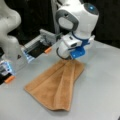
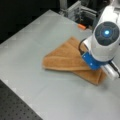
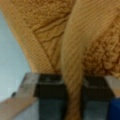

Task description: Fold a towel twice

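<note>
I see the gripper [image 3: 74, 96] with jaws clamped on a raised towel [image 1: 53, 86] edge, cloth partly doubled over on the surface [image 1: 100, 95], folding unfinished.

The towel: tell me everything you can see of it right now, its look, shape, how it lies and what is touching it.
The towel is tan-orange terry cloth with a flat-woven band near an edge. It lies on the grey table in layers, one flap doubled over the rest, fanning wide at a front view's bottom and narrowing to a raised point under the arm. There the end effector is shut on a pinched fold, which the wrist view shows running between its dark fingers. Nothing else touches it.
</note>
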Tool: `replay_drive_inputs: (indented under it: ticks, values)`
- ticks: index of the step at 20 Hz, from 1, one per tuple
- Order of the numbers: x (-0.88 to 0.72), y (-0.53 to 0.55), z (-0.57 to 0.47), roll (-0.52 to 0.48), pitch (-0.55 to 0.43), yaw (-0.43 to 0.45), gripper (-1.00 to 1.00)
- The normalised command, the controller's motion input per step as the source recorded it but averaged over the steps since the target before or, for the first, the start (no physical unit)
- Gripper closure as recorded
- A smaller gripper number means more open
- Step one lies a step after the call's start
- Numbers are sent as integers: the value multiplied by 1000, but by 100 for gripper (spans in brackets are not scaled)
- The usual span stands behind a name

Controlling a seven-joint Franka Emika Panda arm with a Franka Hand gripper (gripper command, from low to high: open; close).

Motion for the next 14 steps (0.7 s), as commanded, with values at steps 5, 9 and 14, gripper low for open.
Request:
replay_drive_inputs:
  ticks: [5,9,14]
  values:
    - [-471,58,-88,130,-263,-190,100]
    - [-428,102,-130,125,-283,-217,100]
    - [-393,97,-147,131,-287,-227,100]
